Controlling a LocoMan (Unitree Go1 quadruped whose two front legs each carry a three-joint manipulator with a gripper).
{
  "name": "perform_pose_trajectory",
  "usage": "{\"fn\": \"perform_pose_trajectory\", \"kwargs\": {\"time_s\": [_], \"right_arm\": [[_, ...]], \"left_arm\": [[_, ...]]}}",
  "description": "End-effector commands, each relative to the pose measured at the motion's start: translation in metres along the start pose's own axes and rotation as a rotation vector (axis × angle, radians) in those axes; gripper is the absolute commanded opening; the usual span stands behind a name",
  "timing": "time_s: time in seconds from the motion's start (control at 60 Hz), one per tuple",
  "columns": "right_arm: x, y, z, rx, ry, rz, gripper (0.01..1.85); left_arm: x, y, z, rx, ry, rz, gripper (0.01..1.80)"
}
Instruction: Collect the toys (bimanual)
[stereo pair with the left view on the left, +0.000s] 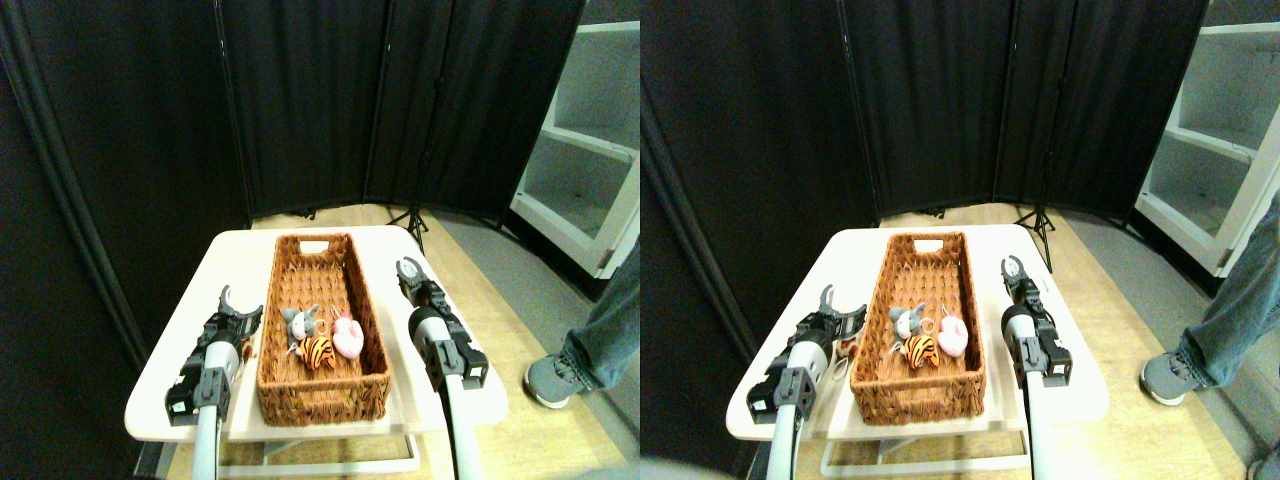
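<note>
Brown wicker fills the middle of the frame: the long basket (322, 330) sits on my pale table (240, 250), and three toys lie together in its lower half. The grey plush (298, 322) is uppermost, the orange black-striped tiger (317, 351) just below it and touching it, and the pink plush (347, 338) to their right, against the basket's right wall. My left gripper (240, 300) hovers at the lower left, just beside the basket's left wall, its two jaws spread apart and holding nothing. A small orange scrap shows behind my left limb; I cannot tell what it is. My right gripper (410, 270) is right of the basket, jaws closed together. At the right edge stands a person's leg and grey shoe (555, 380).
</note>
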Motion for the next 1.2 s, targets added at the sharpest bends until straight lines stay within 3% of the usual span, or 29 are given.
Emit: {"fn": "perform_pose_trajectory", "kwargs": {"time_s": [0.017,0.45,0.883,0.95,1.1,1.2], "right_arm": [[0.004,0.004,0.0,0.009,-0.018,0.023,0.01],[0.005,0.007,-0.007,0.032,0.008,0.022,0.01],[0.007,0.006,-0.008,0.089,0.019,0.009,0.01],[0.007,0.006,-0.009,0.12,0.015,-0.006,0.01],[0.009,0.006,-0.008,0.095,0.012,0.008,0.01],[0.01,0.006,-0.008,0.087,0.006,0.017,0.01]], "left_arm": [[0.0,0.001,-0.001,-0.005,-0.001,-0.018,0.62],[0.008,0.03,-0.006,-0.071,-0.05,0.027,0.55],[0.019,0.049,-0.006,-0.086,-0.032,0.068,0.61],[0.021,0.052,-0.005,-0.101,-0.047,0.069,0.57],[0.029,0.051,-0.006,-0.073,-0.115,0.006,0.01],[0.028,0.047,-0.003,0.013,-0.128,0.008,0.01]]}}
